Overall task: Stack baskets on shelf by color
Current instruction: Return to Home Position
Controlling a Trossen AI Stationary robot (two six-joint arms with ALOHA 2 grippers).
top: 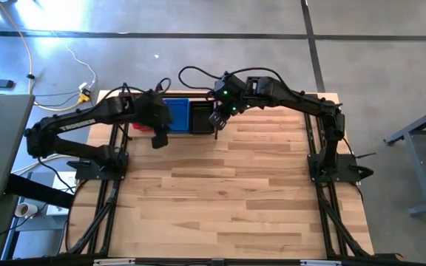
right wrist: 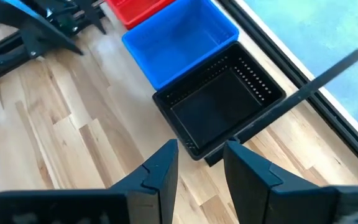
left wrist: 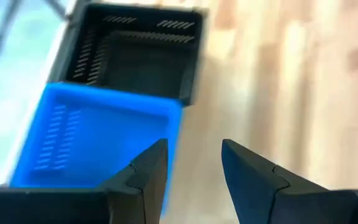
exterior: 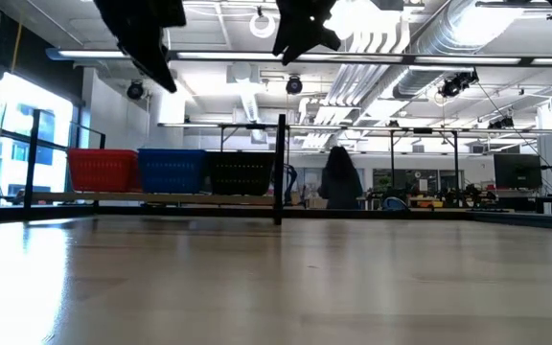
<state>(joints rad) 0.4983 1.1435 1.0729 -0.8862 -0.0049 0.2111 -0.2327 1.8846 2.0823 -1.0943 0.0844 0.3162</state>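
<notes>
A red basket [exterior: 102, 170], a blue basket [exterior: 172, 170] and a black basket [exterior: 241, 172] stand side by side on the shelf [exterior: 161, 197] at the table's far edge, their bottoms on its board. My left gripper [left wrist: 194, 168] hangs open above the table just in front of the blue basket [left wrist: 98, 137], with nothing between its fingers. My right gripper [right wrist: 201, 168] is open too, above the right edge of the black basket [right wrist: 219, 106]. In the high view the left gripper [top: 159, 139] and the right gripper [top: 216, 122] flank the blue and black baskets.
A black upright divider [exterior: 281, 168] of the shelf stands right of the black basket. A black frame tube [right wrist: 328, 71] runs along behind the baskets. The wooden tabletop [top: 228, 199] stretches bare toward the near edge.
</notes>
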